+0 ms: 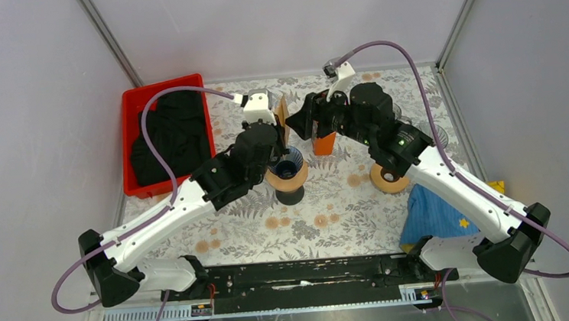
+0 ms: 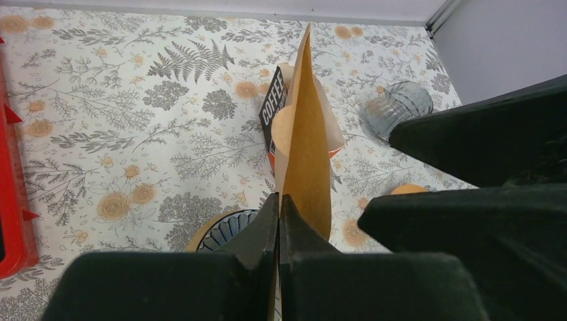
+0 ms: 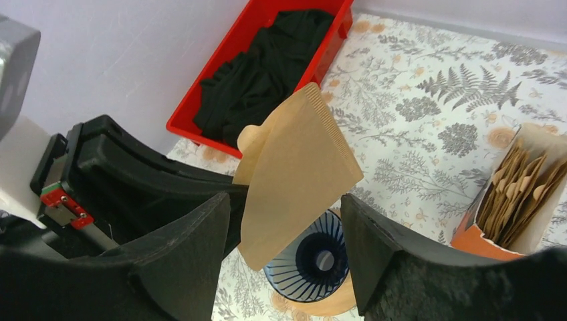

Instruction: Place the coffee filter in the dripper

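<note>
A brown paper coffee filter (image 2: pixel 306 134) (image 3: pixel 301 167) (image 1: pixel 283 121) stands on edge in the air. My left gripper (image 2: pixel 279 204) (image 1: pixel 281 139) is shut on its lower edge. Just below it stands the dripper (image 3: pixel 314 257) (image 1: pixel 290 168) (image 2: pixel 227 227), dark blue and ribbed, on a wooden ring. My right gripper (image 3: pixel 284 200) (image 1: pixel 299 122) is open. Its two fingers are still short of the filter, off to its right, and the dripper shows between them.
An orange box of spare filters (image 3: pixel 515 200) (image 1: pixel 324 142) stands just right of the dripper. A red bin (image 1: pixel 130 111) with black cloth is at the back left. A ribbed glass (image 2: pixel 398 107), a wooden disc (image 1: pixel 386 179) and a blue cloth (image 1: pixel 439 213) lie to the right.
</note>
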Motion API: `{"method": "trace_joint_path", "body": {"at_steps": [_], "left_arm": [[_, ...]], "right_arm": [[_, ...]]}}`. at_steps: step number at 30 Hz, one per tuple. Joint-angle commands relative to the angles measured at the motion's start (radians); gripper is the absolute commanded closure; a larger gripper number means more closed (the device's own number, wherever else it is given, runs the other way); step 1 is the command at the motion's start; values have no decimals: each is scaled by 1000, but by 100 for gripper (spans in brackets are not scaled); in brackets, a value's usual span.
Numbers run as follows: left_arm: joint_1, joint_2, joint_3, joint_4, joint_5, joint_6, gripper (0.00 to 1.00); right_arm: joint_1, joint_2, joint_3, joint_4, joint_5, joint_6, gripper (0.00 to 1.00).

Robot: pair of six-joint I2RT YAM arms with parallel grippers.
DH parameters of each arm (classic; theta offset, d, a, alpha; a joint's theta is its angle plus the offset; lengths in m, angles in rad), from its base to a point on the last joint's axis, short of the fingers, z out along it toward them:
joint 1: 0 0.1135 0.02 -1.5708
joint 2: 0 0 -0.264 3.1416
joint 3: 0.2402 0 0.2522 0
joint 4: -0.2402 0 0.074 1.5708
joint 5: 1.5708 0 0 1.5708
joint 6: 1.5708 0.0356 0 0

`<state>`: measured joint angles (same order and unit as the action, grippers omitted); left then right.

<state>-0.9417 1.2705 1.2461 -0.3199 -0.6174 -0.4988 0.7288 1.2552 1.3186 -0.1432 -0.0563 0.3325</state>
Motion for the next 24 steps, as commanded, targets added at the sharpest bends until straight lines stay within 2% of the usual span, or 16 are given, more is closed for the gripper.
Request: {"method": "trace_joint_path", "body": {"at_steps": [1,15,24], "left_arm": [[4,13,46,-28,24,-32,99],[4,57,94,-80,28,-11,100],[3,46,96,-89,4,-1,100]], "right_arm": [[10,-25,-11,60,-75,-15,31],[10,65,66,-47,8,23,32],[10,111,134,-189,132,20,46]]}}
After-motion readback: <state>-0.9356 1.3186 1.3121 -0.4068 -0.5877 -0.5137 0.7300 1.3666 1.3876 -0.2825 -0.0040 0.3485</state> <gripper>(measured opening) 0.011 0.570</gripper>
